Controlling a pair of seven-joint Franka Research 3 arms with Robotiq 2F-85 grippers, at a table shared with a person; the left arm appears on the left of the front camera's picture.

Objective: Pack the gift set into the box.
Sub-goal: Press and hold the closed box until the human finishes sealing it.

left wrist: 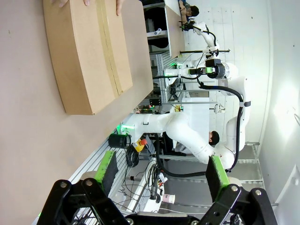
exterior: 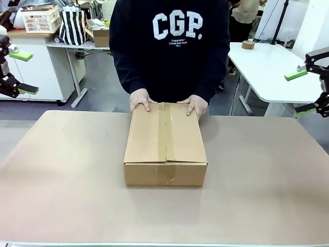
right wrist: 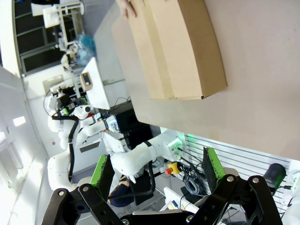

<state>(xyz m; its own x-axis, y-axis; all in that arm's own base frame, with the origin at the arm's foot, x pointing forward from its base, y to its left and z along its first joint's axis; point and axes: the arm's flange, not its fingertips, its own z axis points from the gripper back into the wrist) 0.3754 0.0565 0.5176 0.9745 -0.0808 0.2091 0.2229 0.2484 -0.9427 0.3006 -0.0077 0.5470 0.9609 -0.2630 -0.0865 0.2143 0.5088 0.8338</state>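
The box [exterior: 165,145] is a closed brown carton with a strip of tape down the middle of its top, lying at the centre of the table. The person's two hands [exterior: 142,99] rest on its far edge. The gift set is hidden. My left gripper [exterior: 16,71] hangs open at the far left, well away from the box. My right gripper [exterior: 304,91] hangs open at the far right, also clear of it. The left wrist view has the box [left wrist: 89,51] at the top, beyond my open left gripper [left wrist: 160,172]. The right wrist view has the box [right wrist: 180,44] above my open right gripper [right wrist: 156,168].
The tan table [exterior: 77,195] has free room to the left, right and front of the box. Behind the person stand a white side table [exterior: 267,67] with a tape roll [exterior: 248,45] and a cabinet with a white basket [exterior: 41,19] at the back left.
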